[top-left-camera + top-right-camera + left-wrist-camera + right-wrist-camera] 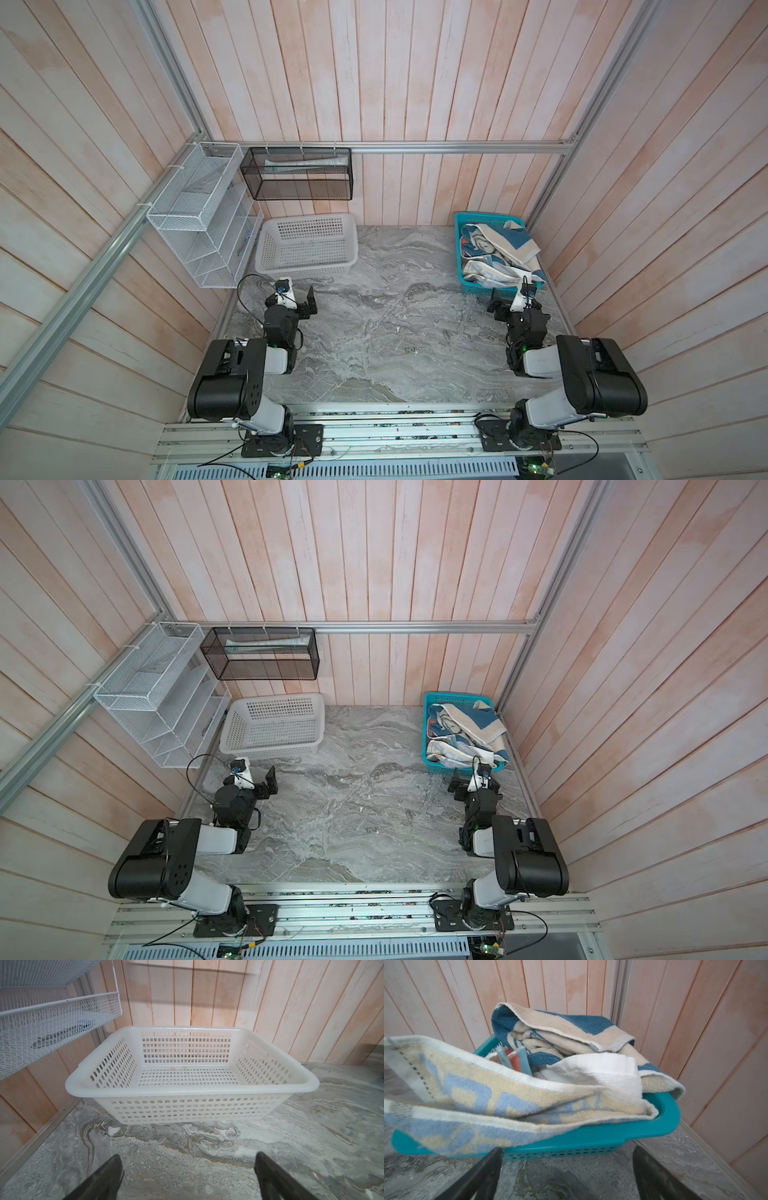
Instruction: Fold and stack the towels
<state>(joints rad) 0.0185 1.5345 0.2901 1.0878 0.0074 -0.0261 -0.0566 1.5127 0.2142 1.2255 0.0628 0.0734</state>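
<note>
First, locate the towels (pixel 496 249): heaped unfolded in the teal basket (pixel 482 217) at the right of both top views, with the lettered towel (pixel 488 1095) draped lengthwise along and over the rim nearest the right gripper (pixel 566 1152), blue towel (pixel 571 1022) behind. Note right gripper jaws spread wide and empty, just short of that rim and facing it, so assign the first pick to this arm. Treat left gripper (pixel 188 1155), likewise wide and empty, as the farther one: well apart at the left, facing the empty white basket (pixel 187 1089).
</note>
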